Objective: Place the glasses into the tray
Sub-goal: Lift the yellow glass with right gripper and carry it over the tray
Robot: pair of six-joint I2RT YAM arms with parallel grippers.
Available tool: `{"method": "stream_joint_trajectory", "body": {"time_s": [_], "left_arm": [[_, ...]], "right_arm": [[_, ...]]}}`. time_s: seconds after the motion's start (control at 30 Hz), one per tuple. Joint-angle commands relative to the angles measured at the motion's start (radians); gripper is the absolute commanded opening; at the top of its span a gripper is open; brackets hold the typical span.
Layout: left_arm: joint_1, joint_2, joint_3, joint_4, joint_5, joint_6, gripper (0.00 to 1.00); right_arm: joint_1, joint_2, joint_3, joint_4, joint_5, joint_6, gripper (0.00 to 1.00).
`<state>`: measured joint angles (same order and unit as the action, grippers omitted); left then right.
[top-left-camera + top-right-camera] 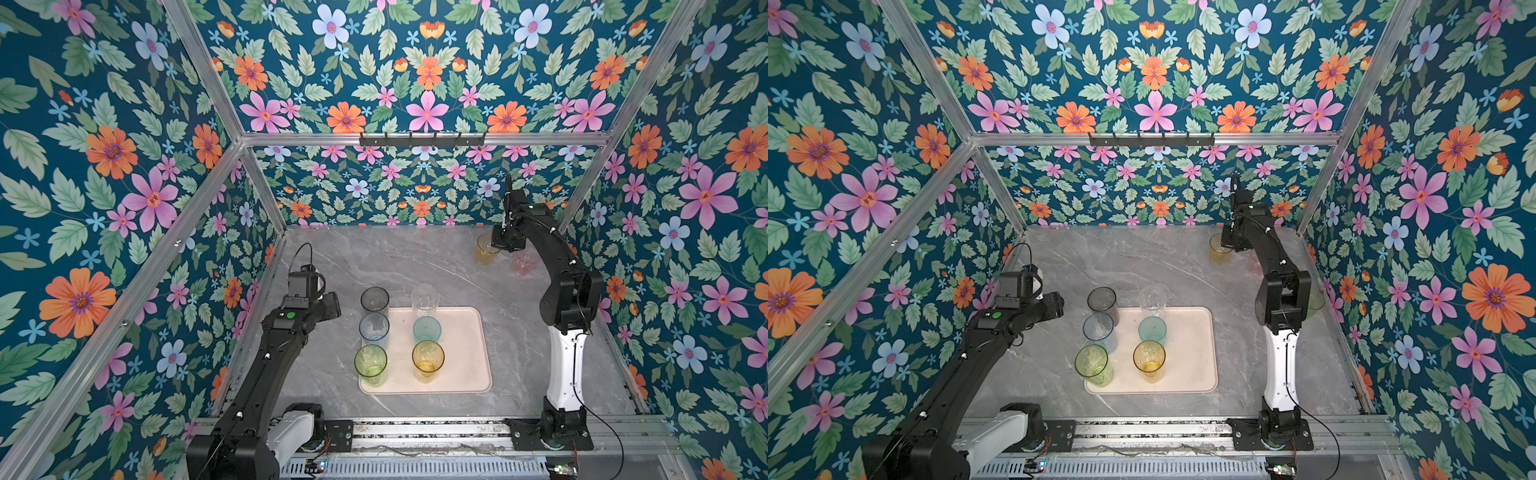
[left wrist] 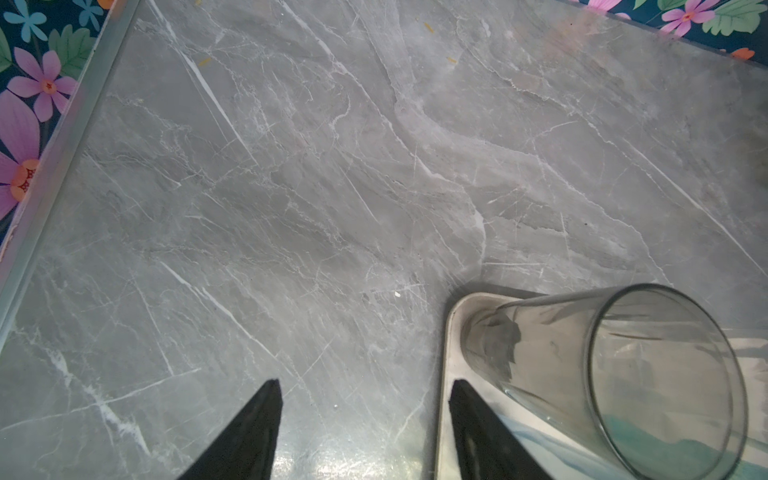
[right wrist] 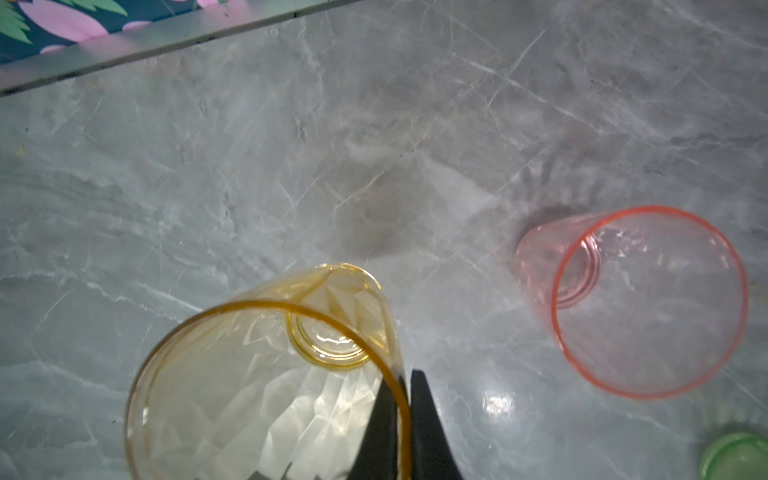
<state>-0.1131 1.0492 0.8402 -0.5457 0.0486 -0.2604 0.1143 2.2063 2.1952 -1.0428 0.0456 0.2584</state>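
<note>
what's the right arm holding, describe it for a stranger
Look past the pale pink rectangular tray to the grey marble table's far right corner. The amber faceted translucent tumbler there is pinched by the right pincer; its pink neighbour stands free.

Your left hand (image 2: 363, 384) is spread wide, only grey marble worktop (image 2: 332, 187) between its fingers. Just beside one finger lies a corner of the tray (image 2: 451, 316), a smoky grey glass (image 2: 623, 374) standing in it.
</note>
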Motion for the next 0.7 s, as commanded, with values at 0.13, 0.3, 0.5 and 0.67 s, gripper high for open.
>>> {"method": "stream_joint_trajectory", "body": {"time_s": [0.13,0.3,0.5,0.67], "left_arm": [[0.001,-0.003,-0.001,0.024,0.002,0.009,0.67],[0.002,-0.006,0.000,0.024,0.002,0.009,0.67],[0.004,-0.005,0.000,0.024,0.003,0.009,0.67],[0.006,-0.012,-0.001,0.024,0.001,0.009,0.67]], "right_arm": [[0.061,-0.199,-0.215,0.027,0.038,0.010,0.00],[0.130,-0.383,-0.468,0.137,0.046,0.050,0.00],[0.251,-0.538,-0.665,0.209,0.132,0.089,0.00],[0.343,-0.668,-0.773,0.257,0.175,0.110,0.00]]}}
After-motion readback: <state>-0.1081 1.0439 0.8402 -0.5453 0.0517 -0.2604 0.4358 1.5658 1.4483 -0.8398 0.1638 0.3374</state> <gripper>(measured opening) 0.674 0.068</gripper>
